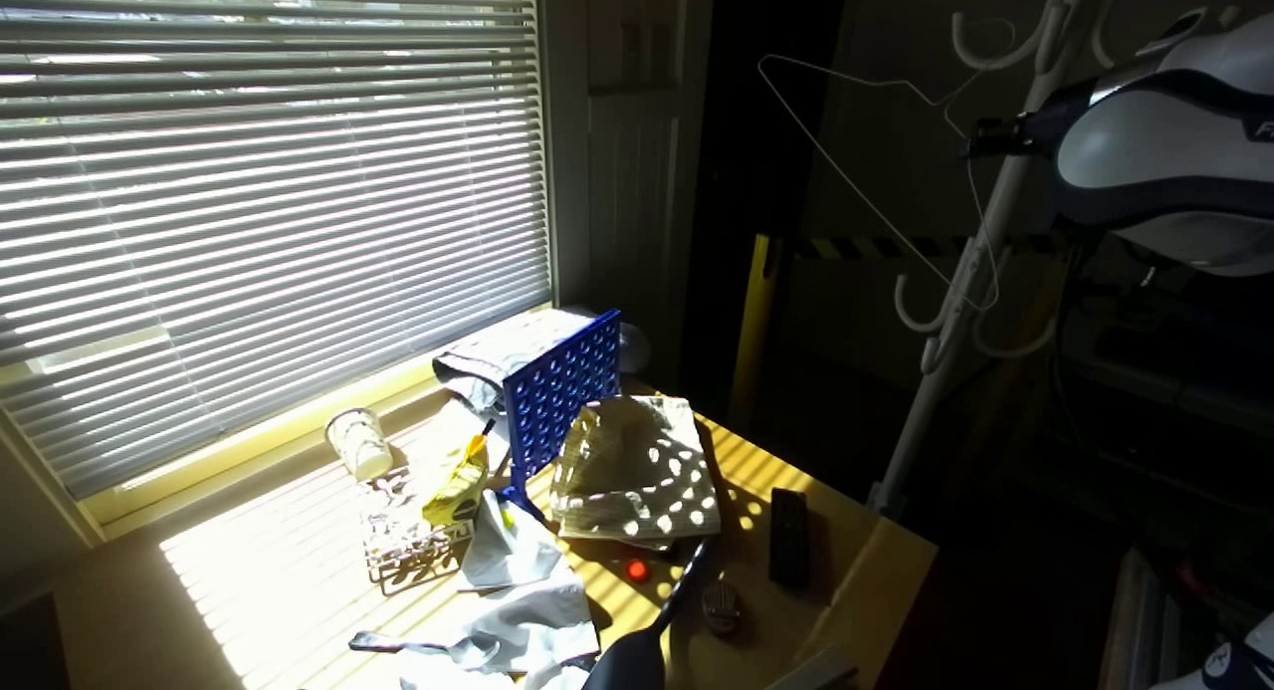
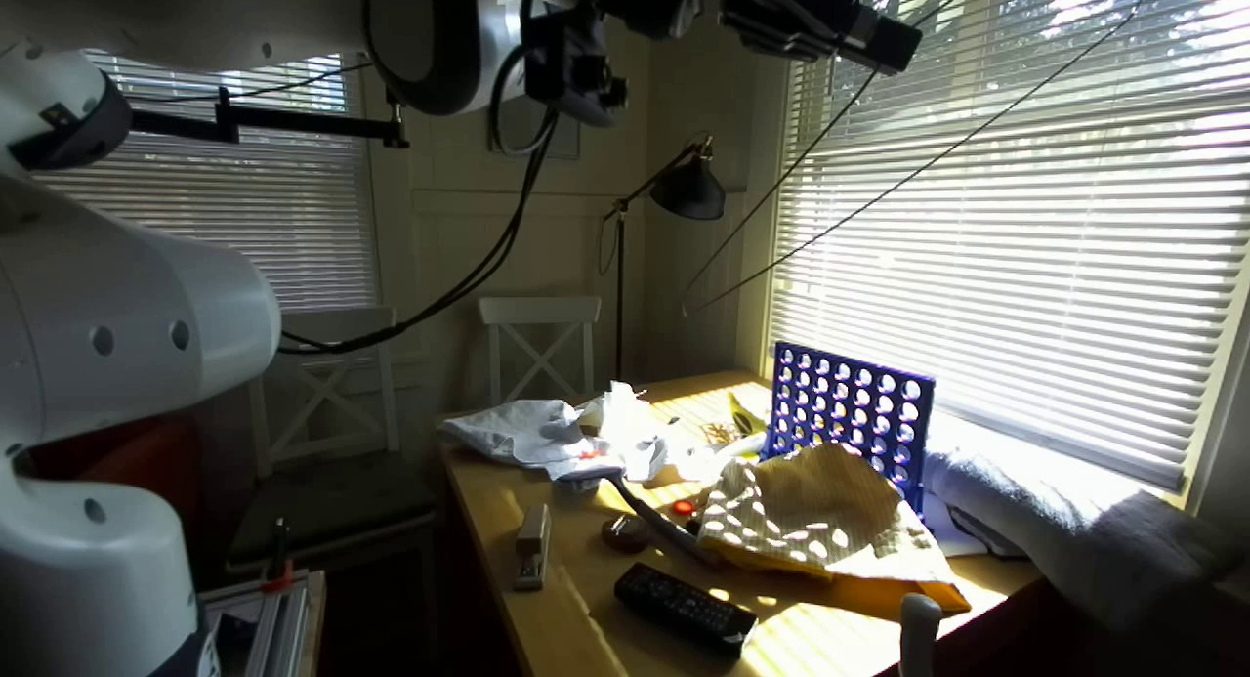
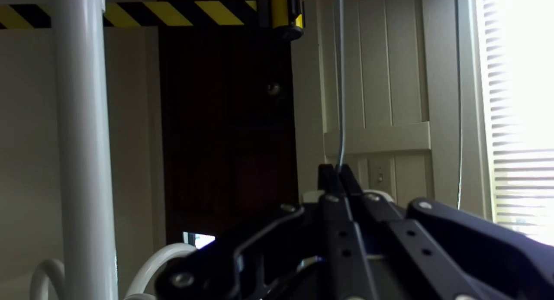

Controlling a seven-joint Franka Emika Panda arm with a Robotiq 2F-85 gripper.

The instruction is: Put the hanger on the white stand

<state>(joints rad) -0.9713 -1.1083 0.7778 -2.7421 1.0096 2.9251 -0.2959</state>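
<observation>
Fingers (image 3: 327, 179) pinch the hanger (image 3: 342, 83) with striped tape (image 3: 173, 14) and blinds (image 3: 523, 170) behind.

You had sunlight (image 1: 289, 571) striping the table (image 1: 864, 585) through the blinds (image 1: 299, 212), a lamp (image 2: 689, 190) and two white chairs (image 2: 540, 311) in shade

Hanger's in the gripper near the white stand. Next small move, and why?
Probably ease the gripper slightly toward the white stand without opening: it's shut on the hanger, and the wrist view shows the pole off to the left, with a gap between. In an exterior view the hanger's hook overlaps an upper hook arm, but whether they touch I can't tell.
</observation>
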